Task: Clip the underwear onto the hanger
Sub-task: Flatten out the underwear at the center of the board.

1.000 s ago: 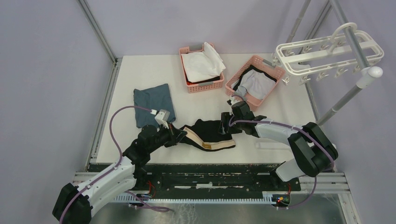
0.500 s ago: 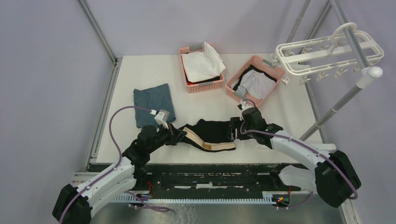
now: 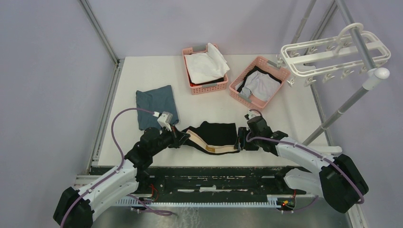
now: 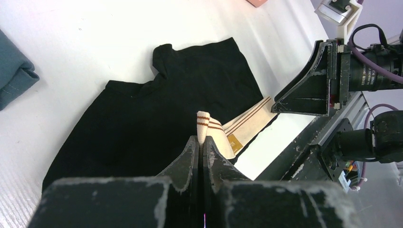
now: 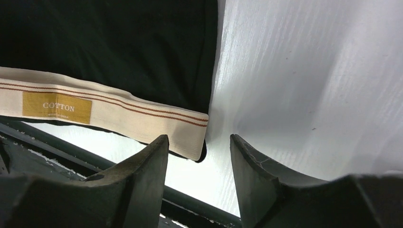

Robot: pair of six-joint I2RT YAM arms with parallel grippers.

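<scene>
Near the table point(image 3: 294, 114) edge, the underwear point(image 3: 216, 134) lies lengthwise left to right, waistband point(image 3: 219, 149) nearest; left gripper point(image 3: 183, 137) pinches the waistband, right gripper point(image 3: 241, 139) spread wide beside it.

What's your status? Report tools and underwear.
Left tool shut on the underwear waistband. Right tool open at the waistband's other end. Garment lies on the table; hanger far right, nothing clipped.

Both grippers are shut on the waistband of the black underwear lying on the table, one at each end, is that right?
Not quite. Only the left gripper is shut on the waistband of the underwear. The right gripper is open at the other end, as the right wrist view shows.
</scene>
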